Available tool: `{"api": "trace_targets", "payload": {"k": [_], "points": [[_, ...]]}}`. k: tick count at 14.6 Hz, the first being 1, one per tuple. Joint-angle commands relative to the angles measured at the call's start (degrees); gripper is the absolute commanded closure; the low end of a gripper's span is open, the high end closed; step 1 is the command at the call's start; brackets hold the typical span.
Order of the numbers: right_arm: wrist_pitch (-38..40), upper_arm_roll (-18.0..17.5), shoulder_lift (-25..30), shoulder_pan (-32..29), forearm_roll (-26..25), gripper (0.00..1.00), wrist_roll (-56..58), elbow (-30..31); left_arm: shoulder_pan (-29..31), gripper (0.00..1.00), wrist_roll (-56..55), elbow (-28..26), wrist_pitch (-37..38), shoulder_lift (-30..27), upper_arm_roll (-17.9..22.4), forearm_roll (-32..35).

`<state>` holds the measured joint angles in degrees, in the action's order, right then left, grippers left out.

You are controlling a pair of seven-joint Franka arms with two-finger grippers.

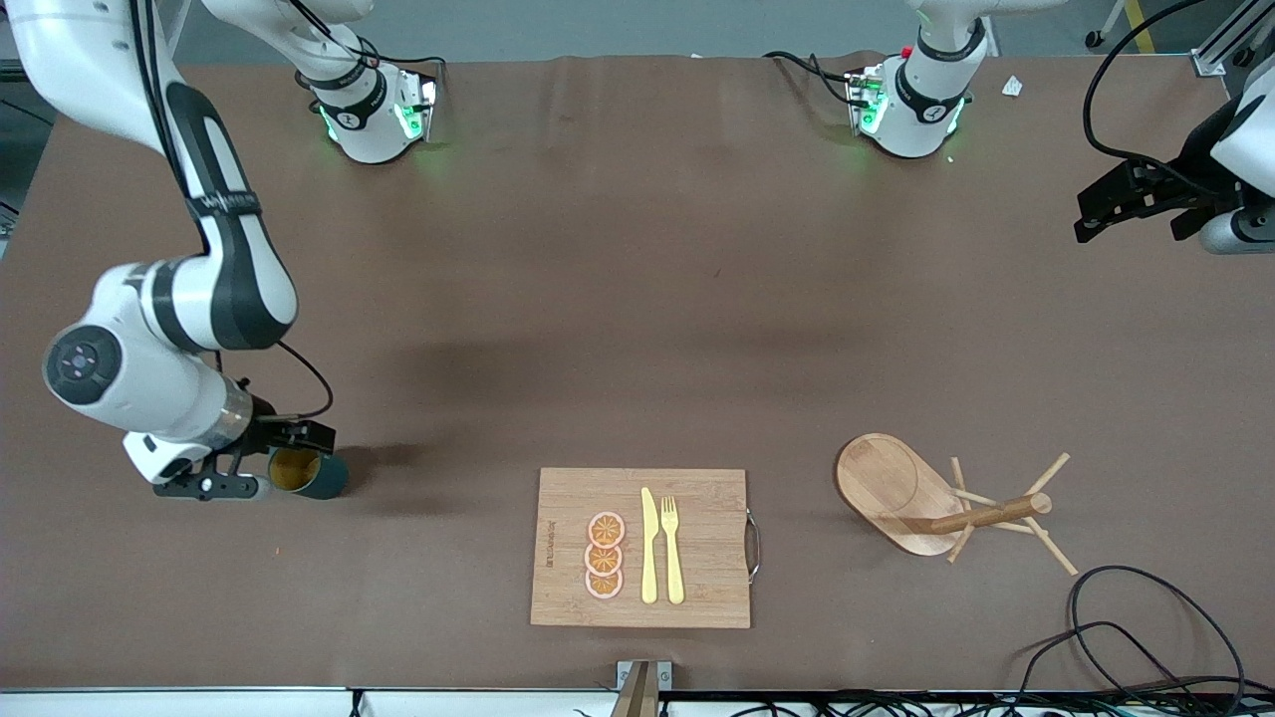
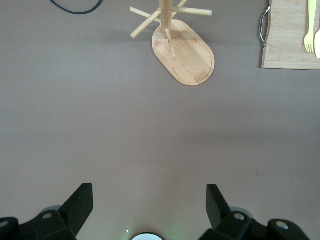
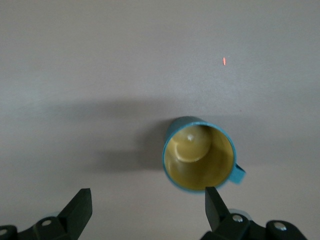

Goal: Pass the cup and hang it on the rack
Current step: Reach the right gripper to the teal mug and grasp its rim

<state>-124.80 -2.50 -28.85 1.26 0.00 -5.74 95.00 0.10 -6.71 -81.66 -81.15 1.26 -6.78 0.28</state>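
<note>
- Board: carries fork, knife and three orange slices. It lies on the desk between the two pincers' working areas. Risk: a low carry of the cup toward the handover could clip it.
- Rack: stands on the desk, well apart from the cup, below the left pincer. Its pegs are thin and angled; a small handle could miss a peg or tip the rack.
- Cup: upright on the desk, directly under the right pincer, handle turned sideways.
- Right pincer: spread, not gripping. One finger sits close above the rim, so an off-centre descent could strike the rim and topple the cup.
- Left pincer: spread, empty, waiting.
</note>
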Motion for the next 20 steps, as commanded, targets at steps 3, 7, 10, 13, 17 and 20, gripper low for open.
{"api": "trace_targets", "payload": {"k": [3,7,10,13,17,20], "points": [[-4.7,-0.1,-5.7,-0.5,0.5,0.09,-0.8,-1.0,0.2,0.00,0.9,0.9,0.5,0.3,0.0,-0.5],[-5.1,-0.1,-7.2,-0.5,-0.2,0.80,-0.1,-1.1,0.3,0.00,1.0,1.0,0.5,0.0,0.1,0.1],[-4.9,0.0,-7.2,-0.2,-0.6,0.96,0.4,-1.6,1.1,0.00,1.1,1.0,0.6,-0.2,0.1,0.1],[-4.1,0.0,-7.1,0.4,-1.9,0.99,1.8,-3.6,1.0,0.00,1.0,1.0,0.6,-0.1,0.0,-0.5],[7.5,-0.1,-6.5,7.0,-1.5,0.99,-1.4,-12.9,1.0,0.00,1.1,1.0,0.6,-0.1,0.0,-0.4],[15.0,-0.1,-7.0,13.4,-1.7,0.99,-10.1,-20.7,1.0,0.00,0.8,1.1,0.6,-0.4,-0.1,-0.6]]}}
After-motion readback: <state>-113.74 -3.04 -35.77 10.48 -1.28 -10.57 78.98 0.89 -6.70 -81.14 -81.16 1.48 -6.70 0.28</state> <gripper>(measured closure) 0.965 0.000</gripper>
